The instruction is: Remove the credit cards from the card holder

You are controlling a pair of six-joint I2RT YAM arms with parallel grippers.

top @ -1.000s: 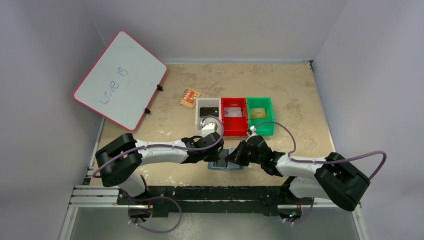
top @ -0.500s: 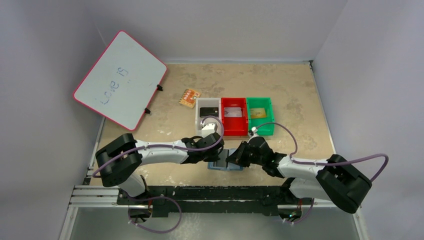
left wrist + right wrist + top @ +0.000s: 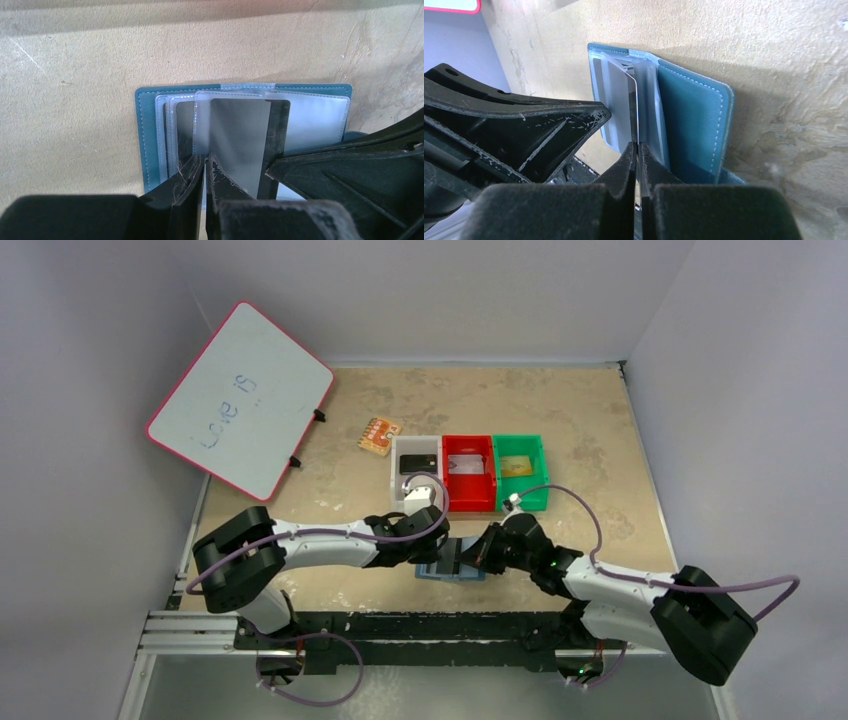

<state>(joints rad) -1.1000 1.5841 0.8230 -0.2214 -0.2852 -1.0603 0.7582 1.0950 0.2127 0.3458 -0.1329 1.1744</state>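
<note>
A small teal-blue bifold card holder [image 3: 462, 573] is laid open on the sandy desk [image 3: 590, 420] at 6 o'clock, close to the near edge, its clear plastic sleeves fanned upward. The left gripper [image 3: 205, 167] is brought in from 9 o'clock and its jaws are clenched on the edge of one clear plastic sleeve [image 3: 201, 120]. The right gripper [image 3: 637, 150] is set against it from 3 o'clock – its jaws are pinched tight on the near edge of a thin silver-grey credit card [image 3: 619, 107], which is seen standing on edge and still partly within the sleeves. The two grippers are nearly touching over the holder.

At 12 o'clock from the holder three small plastic bins are lined up side by side: white [image 3: 394, 465], red [image 3: 469, 502] and green [image 3: 520, 502] – a card is seen in each. An orange patterned square [image 3: 380, 435] is found at 10 o'clock from the white bin, and a red-rimmed whiteboard [image 3: 240, 400] is propped at the desk's 10 o'clock corner.
</note>
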